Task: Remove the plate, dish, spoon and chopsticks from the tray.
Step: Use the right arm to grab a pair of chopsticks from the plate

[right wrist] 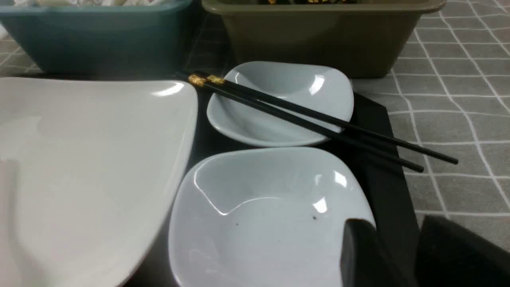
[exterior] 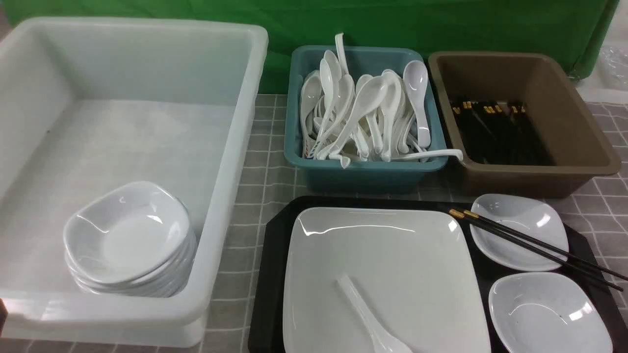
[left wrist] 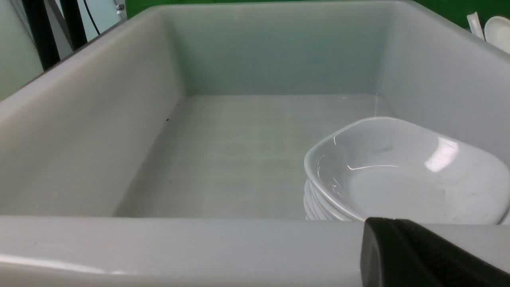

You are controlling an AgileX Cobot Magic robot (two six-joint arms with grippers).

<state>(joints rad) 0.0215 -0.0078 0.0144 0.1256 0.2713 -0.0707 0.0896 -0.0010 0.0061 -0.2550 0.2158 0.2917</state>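
On table [exterior: 245, 196], front-right: tray [exterior: 267, 274], black, holding 5 items.
- plate [exterior: 392, 264]: lg white square, fills tray's left and centre.
- spoon [exterior: 368, 314]: white, lying on plate nr its near edge, handle pointing far-left; bowl end cut off by frame.
- far dish [exterior: 515, 213]: sm white, tray's far-right corner, just beside plate.
- near dish [exterior: 544, 314]: sm white, tray's near-right corner, just beside far dish.
- chopsticks [exterior: 530, 242]: black pr, resting across far dish, gold-banded ends by plate's far-right corner, tips overhanging tray's right rim.

Off tray:
- white tub [exterior: 147, 63], left, w/ dish stack [exterior: 127, 235] in its near-right corner.
- teal bin [exterior: 363, 171], behind tray, heaped w/ white spoons [exterior: 363, 108].
- brown bin [exterior: 539, 176], right of teal, w/ more black chopsticks [exterior: 495, 132].

Pincers:
- right pincer [right wrist: 398, 231]: fingers apart, nothing between; by near dish's right edge.
- left pincer [left wrist: 418, 259]: one dark finger in view at tub's near wall; can't tell if parted or closed.
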